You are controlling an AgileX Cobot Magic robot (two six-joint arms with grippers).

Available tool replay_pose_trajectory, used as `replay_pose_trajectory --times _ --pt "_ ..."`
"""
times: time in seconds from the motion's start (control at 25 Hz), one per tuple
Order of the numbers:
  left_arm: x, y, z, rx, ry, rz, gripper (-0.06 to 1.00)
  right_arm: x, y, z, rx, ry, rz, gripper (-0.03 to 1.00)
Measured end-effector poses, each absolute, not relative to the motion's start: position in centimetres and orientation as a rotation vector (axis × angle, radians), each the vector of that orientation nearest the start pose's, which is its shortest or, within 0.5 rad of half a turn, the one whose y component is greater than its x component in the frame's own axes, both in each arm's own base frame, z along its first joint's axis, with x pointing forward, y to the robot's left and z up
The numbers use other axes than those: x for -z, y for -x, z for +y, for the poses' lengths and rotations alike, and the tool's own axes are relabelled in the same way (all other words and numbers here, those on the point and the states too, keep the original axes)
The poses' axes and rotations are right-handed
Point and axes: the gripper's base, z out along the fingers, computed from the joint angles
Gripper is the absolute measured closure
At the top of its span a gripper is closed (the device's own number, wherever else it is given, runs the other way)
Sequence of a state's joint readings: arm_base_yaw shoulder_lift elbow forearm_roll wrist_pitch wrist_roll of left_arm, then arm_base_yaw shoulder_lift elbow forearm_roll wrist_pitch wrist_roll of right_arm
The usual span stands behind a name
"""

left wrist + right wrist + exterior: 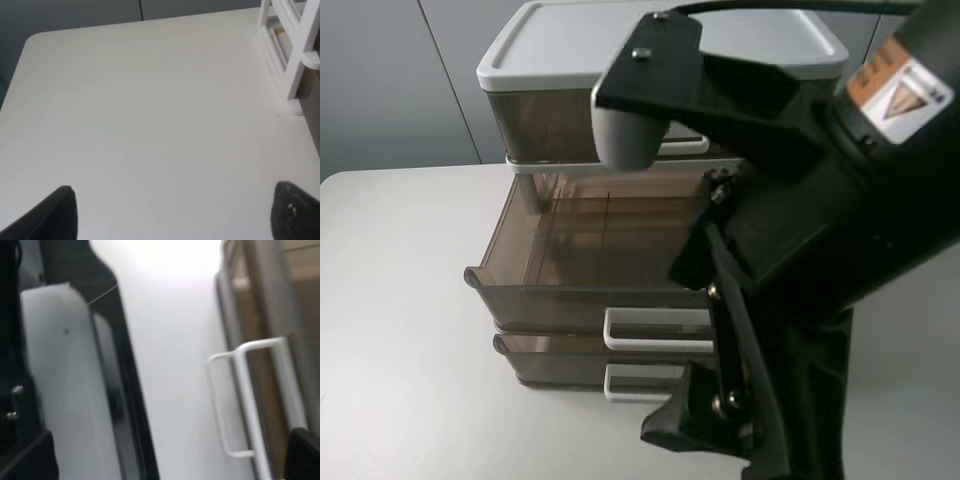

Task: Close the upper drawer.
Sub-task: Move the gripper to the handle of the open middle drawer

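The upper drawer [590, 235] is the smoky-brown middle tray of the three-drawer unit. It is pulled far out, and its white loop handle [655, 328] faces the front. My right gripper [715, 415] hangs low in front of the drawer fronts, to the right of the handles, and does not touch them. In the right wrist view it [165, 460] is open, with the fingertips [304, 455] far apart and two white loop handles [250, 390] ahead; I cannot tell which drawer each belongs to. My left gripper [175, 212] is open and empty over bare table.
The top-tier drawer [545, 120] under the white lid [580, 40] is shut. The bottom drawer [560, 350] stands far out too, with its own white handle [640, 382]. The unit's white frame [295, 60] shows beside my left gripper. My right arm [820, 230] hides the unit's right side.
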State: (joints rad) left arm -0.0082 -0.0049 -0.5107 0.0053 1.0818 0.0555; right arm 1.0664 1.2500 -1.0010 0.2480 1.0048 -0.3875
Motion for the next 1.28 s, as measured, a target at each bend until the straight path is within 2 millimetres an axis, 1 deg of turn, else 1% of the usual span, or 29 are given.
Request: replay_pose_trajectory --times 0.12,0.4,0.6,0.8,0.96,1.28 --pt "-27.8 0.8 0.0 -0.029 -0.065 2.049 0.20 -29.2 -9.8 22.2 -0.510 1.818 2.202 0.28" --pt "-27.8 0.8 0.0 -0.029 -0.065 2.049 0.20 -27.0 -10.4 23.5 -0.465 1.932 2.207 0.28" --pt "-27.8 0.8 0.0 -0.029 -0.065 2.049 0.20 -25.4 -11.1 24.1 -0.378 1.983 2.214 0.28" --pt "-27.8 0.8 0.0 -0.036 -0.065 2.049 0.20 -24.5 -11.7 24.6 -0.335 1.994 2.207 0.28" --pt "-27.8 0.8 0.0 -0.036 -0.065 2.049 0.20 -23.8 -12.2 24.7 -0.257 2.032 2.191 0.28" --pt "-27.8 0.8 0.0 -0.036 -0.065 2.049 0.20 -22.3 -12.7 25.0 -0.185 2.082 2.202 0.28"
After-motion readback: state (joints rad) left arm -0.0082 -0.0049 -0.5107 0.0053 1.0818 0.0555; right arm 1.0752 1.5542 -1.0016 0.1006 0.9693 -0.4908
